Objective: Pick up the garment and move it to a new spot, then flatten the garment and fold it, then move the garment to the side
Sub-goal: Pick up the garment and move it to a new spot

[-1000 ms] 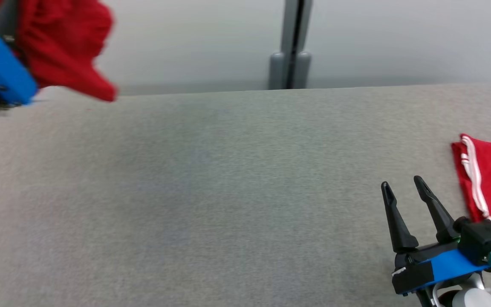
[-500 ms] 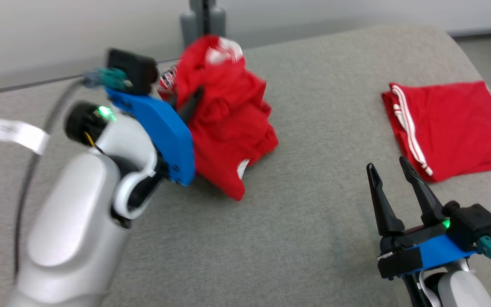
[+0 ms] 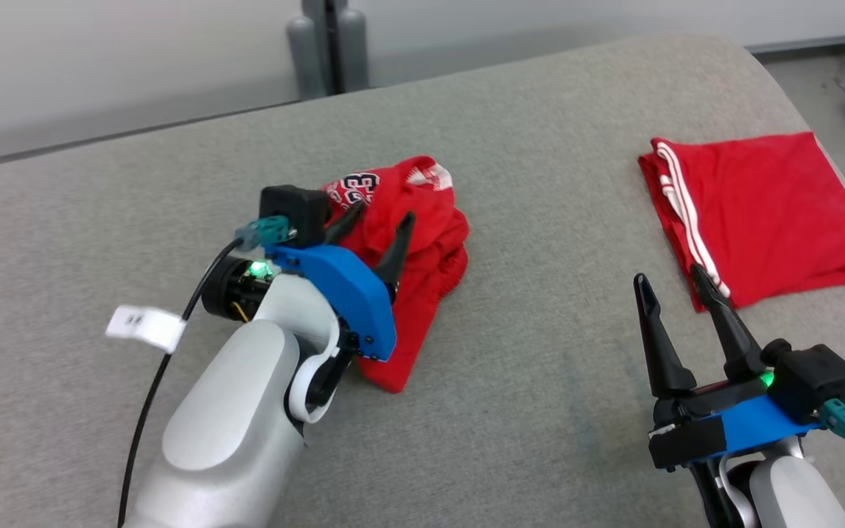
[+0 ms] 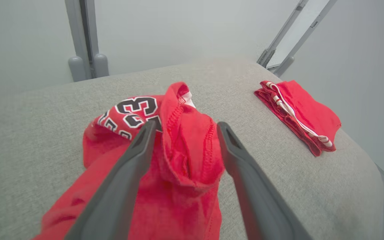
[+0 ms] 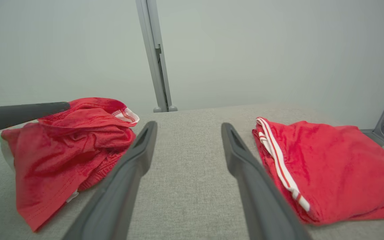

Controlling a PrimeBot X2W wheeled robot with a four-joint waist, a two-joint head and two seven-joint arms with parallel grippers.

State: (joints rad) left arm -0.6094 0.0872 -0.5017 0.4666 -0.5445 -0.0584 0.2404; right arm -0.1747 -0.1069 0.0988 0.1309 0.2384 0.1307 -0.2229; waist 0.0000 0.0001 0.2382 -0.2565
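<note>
The crumpled red garment [image 3: 426, 220] lies in a heap near the middle of the grey cloth-covered surface [image 3: 540, 381], just under the left claw [image 3: 377, 227]. That claw is spread open; in the left wrist view a raised fold of the red cloth stands between its two dark fingers [image 4: 135, 156], and neither finger visibly presses it. On the far side of the heap a patch of the fabric shows the number "23" [image 4: 135, 106] in black numerals edged in white. Parts of more characters sit below it, too creased to read. A white trim [image 3: 433, 176] peeks out at the heap's top edge.

The right claw [image 3: 667, 275] hovers over bare surface with its fingers apart and nothing between them. Just beyond it, toward the right edge, lies a folded red garment [image 3: 767, 205] with white stripes [image 3: 675, 198] along one side, well apart from the heap.

A small white tag [image 3: 145, 328] hangs on the left arm's black cable; any writing on it is too small to read.
</note>
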